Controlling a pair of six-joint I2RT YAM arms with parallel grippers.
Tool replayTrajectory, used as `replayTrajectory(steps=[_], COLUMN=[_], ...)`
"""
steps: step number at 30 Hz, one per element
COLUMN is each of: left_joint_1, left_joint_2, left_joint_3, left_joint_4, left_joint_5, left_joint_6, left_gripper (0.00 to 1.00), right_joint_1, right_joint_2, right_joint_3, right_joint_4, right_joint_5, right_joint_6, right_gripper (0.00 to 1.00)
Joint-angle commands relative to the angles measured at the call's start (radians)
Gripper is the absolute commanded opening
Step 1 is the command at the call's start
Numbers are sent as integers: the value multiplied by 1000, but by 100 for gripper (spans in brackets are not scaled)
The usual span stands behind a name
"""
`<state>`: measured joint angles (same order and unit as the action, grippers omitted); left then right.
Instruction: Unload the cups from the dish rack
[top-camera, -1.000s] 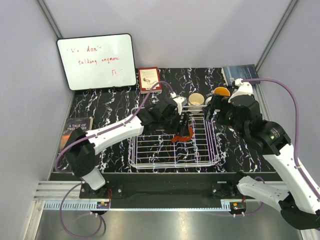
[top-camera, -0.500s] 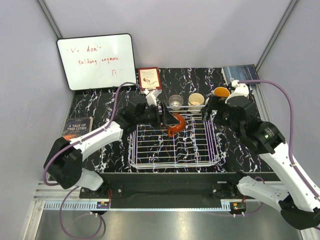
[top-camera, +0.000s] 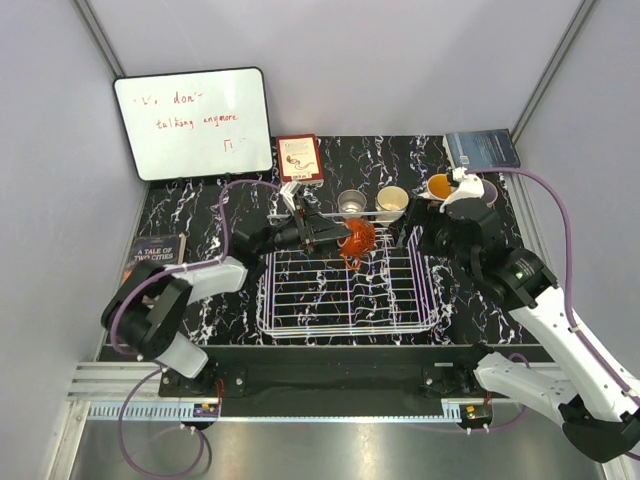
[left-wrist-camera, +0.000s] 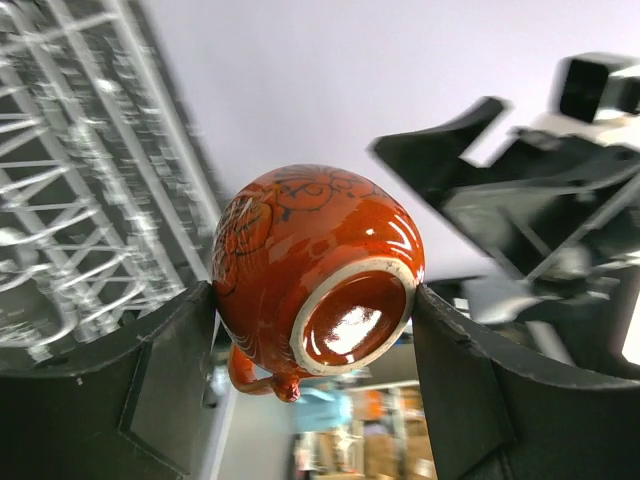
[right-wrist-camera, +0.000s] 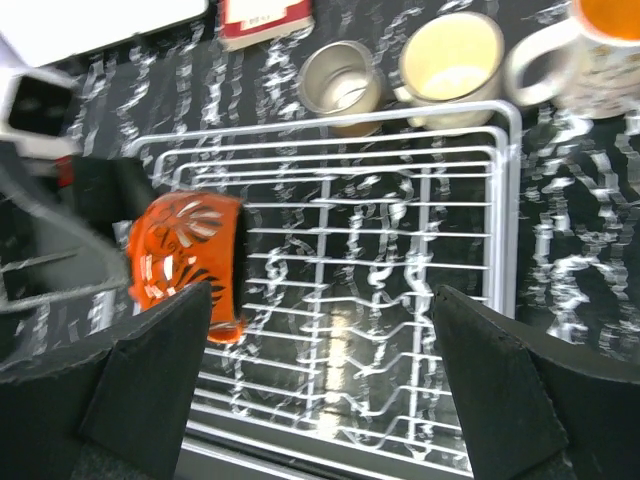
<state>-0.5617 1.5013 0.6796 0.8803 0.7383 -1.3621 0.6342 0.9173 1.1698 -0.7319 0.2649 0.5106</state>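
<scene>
My left hand (top-camera: 340, 240) grips the reddish-brown cup (left-wrist-camera: 315, 265), lifted over the dish rack (top-camera: 345, 328). Next I should set it upright on the counter (top-camera: 200, 212). My right hand (top-camera: 415, 228) is wide apart and holds nothing.

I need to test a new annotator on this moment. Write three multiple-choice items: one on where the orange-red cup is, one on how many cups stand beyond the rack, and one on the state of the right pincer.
1. Where is the orange-red cup relative to the dish rack?
A. Standing in it
B. Held over it by the left pincer
C. On the table beside it

2. How many cups stand on the table just beyond the rack's far side?
A. One
B. Five
C. Three

3. The right pincer is:
A. Open and empty
B. Shut on a cup
C. Shut on a rack wire

Answers:
1 B: the left wrist view shows both fingers pressing its sides.
2 C: a grey cup, a cream cup and a mug with an orange inside stand in a row.
3 A: nothing sits in its wide gap.
</scene>
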Motion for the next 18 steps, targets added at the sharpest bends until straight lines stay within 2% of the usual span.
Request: replayTrajectory(steps=[1,3,15,18], left_joint_1=[6,5,6,6], left_joint_2=[97,106,123,123], left_joint_3=[-18,-23,12,18], left_joint_4=[578,629,641,643], left_joint_5=[73,70,90,95], left_joint_6=[-301,-322,-333,-336], left_gripper=[0,0,0,0], right_joint_1=[5,5,5,5], right_joint_2=[-43,-55,-78,-86], right_joint_3=[-36,-45,-104,-142], right_joint_4=[124,155,368,449], right_joint_5=[-101,-131,-375,-437], right_joint_6=[42,57,184,224], right_gripper=[98,97,81,73])
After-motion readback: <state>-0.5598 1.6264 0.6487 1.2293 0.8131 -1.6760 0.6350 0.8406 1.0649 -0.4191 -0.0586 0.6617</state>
